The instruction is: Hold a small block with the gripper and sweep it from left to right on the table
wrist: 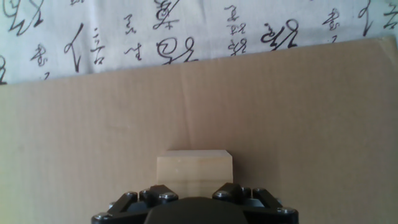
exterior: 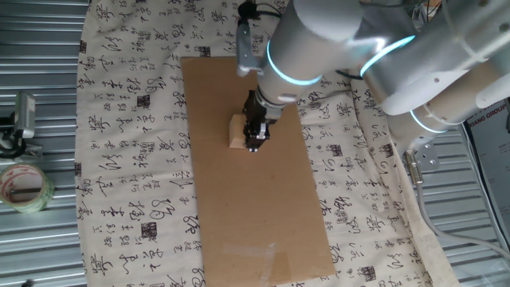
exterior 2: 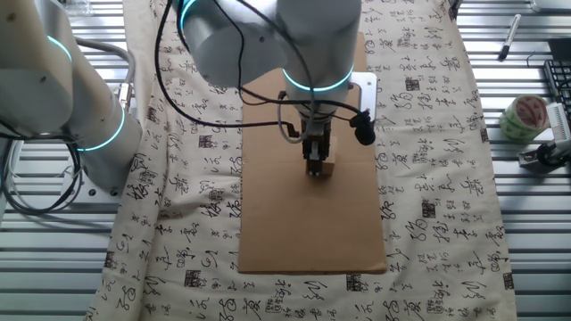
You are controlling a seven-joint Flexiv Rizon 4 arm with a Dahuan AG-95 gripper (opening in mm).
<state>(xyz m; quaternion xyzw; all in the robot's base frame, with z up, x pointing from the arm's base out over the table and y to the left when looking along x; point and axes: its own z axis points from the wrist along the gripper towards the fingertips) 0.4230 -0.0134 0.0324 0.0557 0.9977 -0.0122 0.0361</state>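
Note:
The small block [exterior: 237, 131], a pale tan wooden cube, sits on the brown cardboard sheet [exterior: 255, 207] of the table [exterior: 135, 159], near the sheet's upper middle. My gripper [exterior: 255, 142] points straight down and is shut on the block, which sticks out to one side of the black fingers. In the other fixed view the block [exterior 2: 326, 168] shows just right of the gripper's fingers. The hand view has the block [wrist: 194, 167] low in the centre, its near part hidden behind the gripper [wrist: 194, 194], with bare cardboard [wrist: 298, 124] all around.
A tape roll [exterior: 24, 187] and a small grey clamp-like object [exterior: 20, 119] lie on the ribbed metal left of the cloth. In the other fixed view the tape roll [exterior 2: 522, 116] is at the right, with a pen [exterior 2: 507, 40] beyond it.

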